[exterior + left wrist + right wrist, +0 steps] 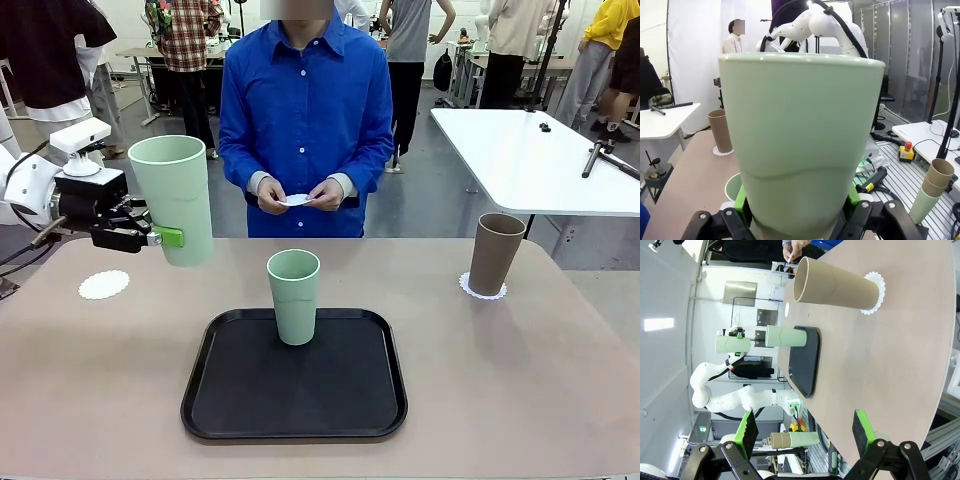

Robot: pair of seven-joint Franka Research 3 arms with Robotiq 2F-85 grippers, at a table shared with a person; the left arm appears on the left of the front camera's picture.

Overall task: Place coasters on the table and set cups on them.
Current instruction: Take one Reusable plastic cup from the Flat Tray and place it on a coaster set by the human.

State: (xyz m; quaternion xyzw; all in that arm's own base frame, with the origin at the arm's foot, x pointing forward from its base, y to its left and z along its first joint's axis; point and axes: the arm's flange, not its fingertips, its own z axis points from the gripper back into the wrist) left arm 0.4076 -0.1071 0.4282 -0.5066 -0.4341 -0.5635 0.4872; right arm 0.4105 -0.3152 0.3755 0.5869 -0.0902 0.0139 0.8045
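Note:
My left gripper (160,237) is shut on a mint green cup (172,200) and holds it upright in the air above the table's (520,400) left side. In the left wrist view that cup (800,145) stands between the green pads (742,200). One coaster (104,285) lies bare on the table below and to the left of it. A second mint cup (294,295) stands on the black tray (240,400). The brown cup (496,253) stands on a coaster (483,288) at the right. My right gripper (805,432) is open and holds nothing, well short of the brown cup (835,287).
The person in a blue shirt stands at the far edge and holds another coaster (296,200) in both hands. A white table (540,160) stands behind on the right. Spare stacked cups (932,187) sit off the table beside the left arm.

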